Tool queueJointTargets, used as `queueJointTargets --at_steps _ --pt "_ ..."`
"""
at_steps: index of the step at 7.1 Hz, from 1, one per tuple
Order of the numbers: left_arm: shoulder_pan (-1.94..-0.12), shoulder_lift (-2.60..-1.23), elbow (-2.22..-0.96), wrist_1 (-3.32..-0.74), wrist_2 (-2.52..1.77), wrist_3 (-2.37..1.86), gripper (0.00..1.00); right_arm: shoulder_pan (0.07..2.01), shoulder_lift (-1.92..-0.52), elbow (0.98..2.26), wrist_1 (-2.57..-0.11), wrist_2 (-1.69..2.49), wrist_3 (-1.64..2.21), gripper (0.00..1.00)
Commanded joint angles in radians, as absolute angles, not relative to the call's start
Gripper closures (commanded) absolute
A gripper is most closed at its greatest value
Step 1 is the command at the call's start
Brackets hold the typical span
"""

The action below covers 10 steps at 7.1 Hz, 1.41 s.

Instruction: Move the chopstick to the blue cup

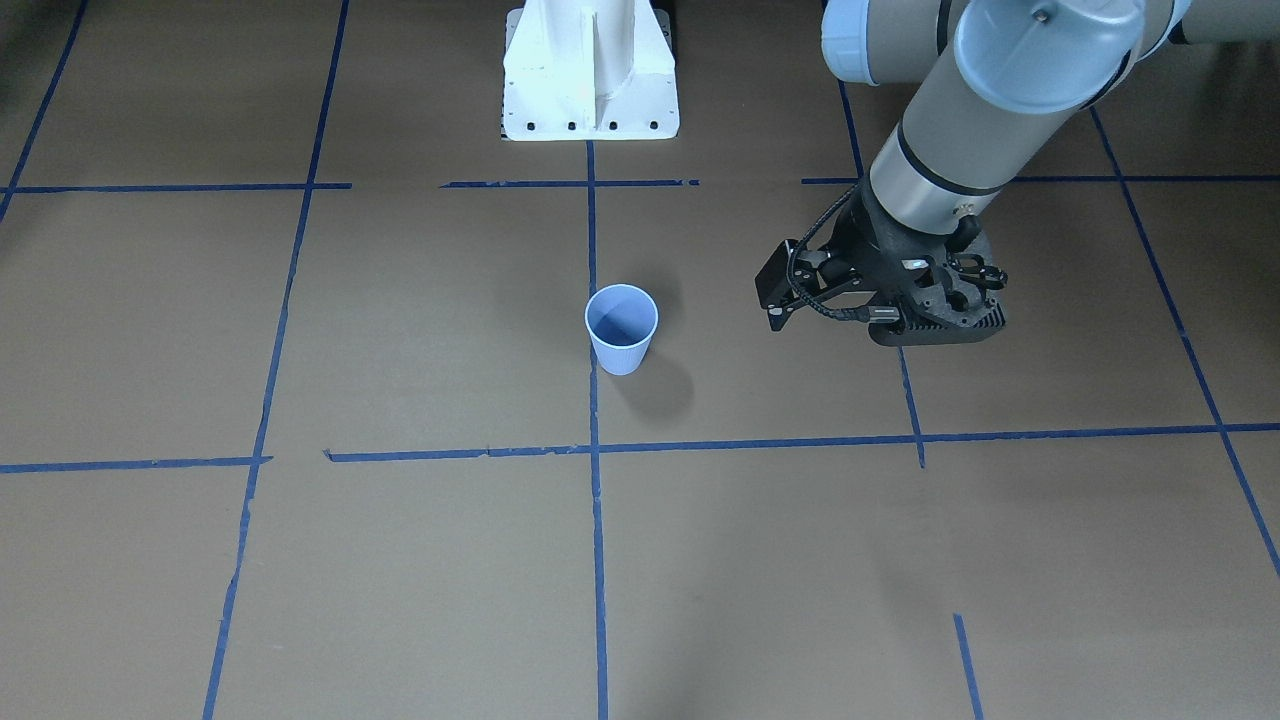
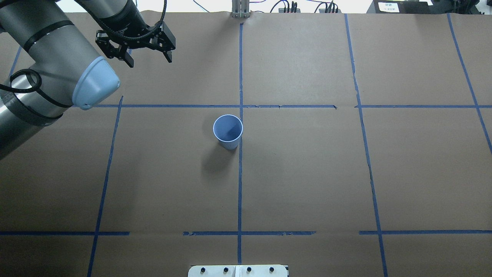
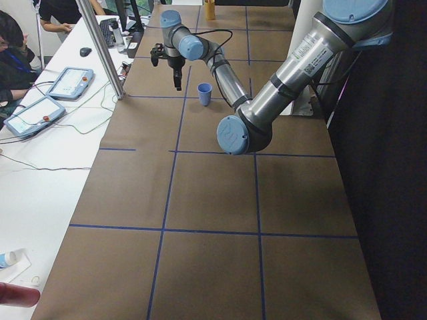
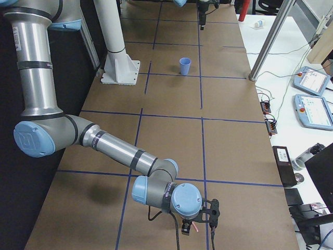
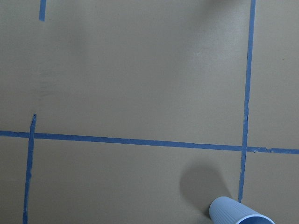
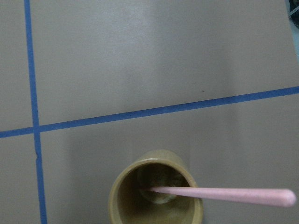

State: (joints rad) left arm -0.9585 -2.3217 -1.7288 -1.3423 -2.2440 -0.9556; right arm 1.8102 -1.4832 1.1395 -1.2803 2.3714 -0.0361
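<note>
Overhead exterior view: blue cup (image 2: 228, 129) empty, left fingers (image 2: 167, 54) apart; chopstick (image 6: 224, 195) in olive cup (image 6: 156, 154), transfer not begun.

The long table covered in brown paper (image 2: 307, 173) is carrying a grid of blue tape lines (image 2: 240, 184). A ribbed light-blue paper cup (image 2: 228, 132) is standing upright near the middle, just left of the central tape line in the overhead view. A white metal pedestal (image 1: 590, 70) is sitting at the robot-side edge. An olive-tan round cup (image 6: 156, 196) is standing upright at the table's right end, near a tape crossing.
</note>
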Motion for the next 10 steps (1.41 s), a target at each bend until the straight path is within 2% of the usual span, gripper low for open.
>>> queueJointTargets --at_steps 1,2,5,6,10 --pt "-0.959 -2.322 -1.730 -1.342 -2.246 -0.957 0.00 1.809 -1.467 1.120 -1.195 2.292 0.084 0.00" --pt "-0.959 -2.322 -1.729 -1.342 -2.246 -0.959 0.00 1.804 -1.460 1.071 -1.096 2.211 0.119 0.02" --pt "-0.959 -2.316 -1.730 -1.342 -2.243 -0.959 0.00 1.796 -1.439 1.049 -1.057 2.197 0.218 0.31" --pt "-0.959 -2.315 -1.729 -1.344 -2.243 -0.959 0.00 1.796 -1.439 1.051 -1.057 2.200 0.219 0.34" --pt "-0.959 -2.312 -1.729 -1.347 -2.243 -0.959 0.00 1.784 -1.437 1.062 -1.055 2.261 0.287 0.36"
